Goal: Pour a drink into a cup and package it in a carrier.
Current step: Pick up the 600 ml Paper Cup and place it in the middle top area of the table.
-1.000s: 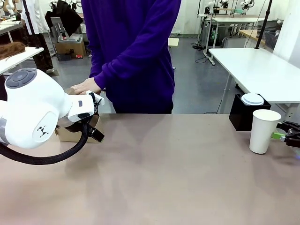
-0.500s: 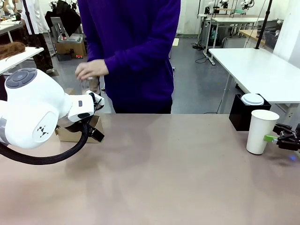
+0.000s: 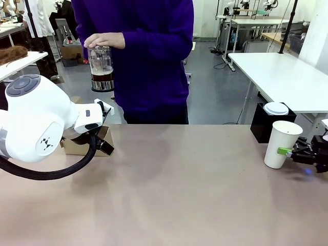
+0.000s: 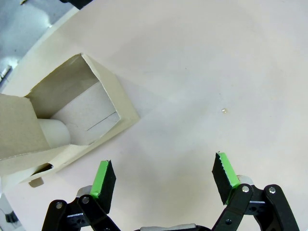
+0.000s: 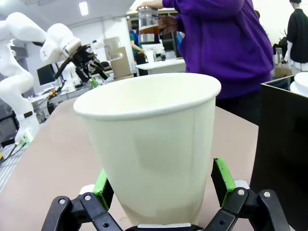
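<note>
At the right edge of the desk (image 3: 179, 195), my right claw (image 5: 162, 173) lies low and level, its fingers reaching sideways toward the middle. Between them stands the tall, plain white paper cup (image 3: 282, 136), smooth and slightly tapered, with a rolled rim and nothing inside that I can see. It leans a little off upright. My jaws are spread as wide as they go. One green pad sits close against the cup's wall and the other stands just off it, so I straddle the cup rather than clamp it.

Beyond the cup, at the far right corner, is a matt black box (image 3: 262, 128) with a round white lid-like top (image 3: 275, 108).

My left arm comes in from the left side, its bulky white joint nearest the camera and the wrist bent down over the far left corner. There my left claw (image 4: 163, 166) hovers over bare, pinkish-brown matt desk, gaping wide with nothing between the pads. Just beside it sits the small brown cardboard carrier (image 4: 72, 125), with folded flaps, raw-cut edges and a white rounded object showing inside.

Across the far edge, a person in a purple sweater holds up a clear glass pot with metal bands (image 3: 102, 64), one hand (image 3: 105, 40) on its top. The dark brown drink (image 3: 102, 77) fills its lower part, well apart from the cup.
</note>
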Tool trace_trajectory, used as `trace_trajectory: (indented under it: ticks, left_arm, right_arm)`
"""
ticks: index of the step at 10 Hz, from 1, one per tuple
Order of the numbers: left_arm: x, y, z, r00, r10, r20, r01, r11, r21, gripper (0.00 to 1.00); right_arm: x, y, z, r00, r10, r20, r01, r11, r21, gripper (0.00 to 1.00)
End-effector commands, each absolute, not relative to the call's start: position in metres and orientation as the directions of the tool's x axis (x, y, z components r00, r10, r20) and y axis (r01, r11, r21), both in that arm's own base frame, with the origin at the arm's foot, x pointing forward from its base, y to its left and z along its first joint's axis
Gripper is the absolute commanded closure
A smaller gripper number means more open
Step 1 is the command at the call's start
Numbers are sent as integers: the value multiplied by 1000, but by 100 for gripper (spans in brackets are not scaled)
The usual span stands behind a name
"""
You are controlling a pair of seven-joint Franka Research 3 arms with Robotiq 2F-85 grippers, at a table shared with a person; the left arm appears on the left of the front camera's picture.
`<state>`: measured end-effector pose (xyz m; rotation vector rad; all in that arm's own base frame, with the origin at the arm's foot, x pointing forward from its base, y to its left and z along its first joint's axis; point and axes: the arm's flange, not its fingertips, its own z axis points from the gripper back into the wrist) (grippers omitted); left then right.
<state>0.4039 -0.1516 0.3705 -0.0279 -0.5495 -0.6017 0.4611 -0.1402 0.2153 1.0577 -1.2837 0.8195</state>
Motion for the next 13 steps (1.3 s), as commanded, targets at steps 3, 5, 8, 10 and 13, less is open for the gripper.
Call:
trace_trajectory:
  ticks: [3, 5, 8, 10, 13]
  left_arm:
    - [404, -152, 371, 686, -530, 499, 545, 828, 131, 0]
    - [404, -152, 371, 686, -530, 499, 545, 828, 131, 0]
    - [404, -152, 371, 686, -530, 499, 545, 828, 131, 0]
    - [404, -152, 371, 686, -530, 499, 545, 828, 131, 0]
    - [404, -152, 371, 686, -530, 499, 545, 828, 131, 0]
  right_arm:
    - [465, -119, 215, 87, -74, 993, -932, 347, 107, 0]
    - [467, -115, 213, 92, -62, 994, -935, 338, 108, 0]
    - [468, -121, 215, 122, -79, 989, -940, 312, 140, 20]
    - [468, -121, 215, 122, -79, 989, -940, 312, 140, 20]
    - [460, -106, 233, 98, -97, 990, -928, 350, 126, 20]
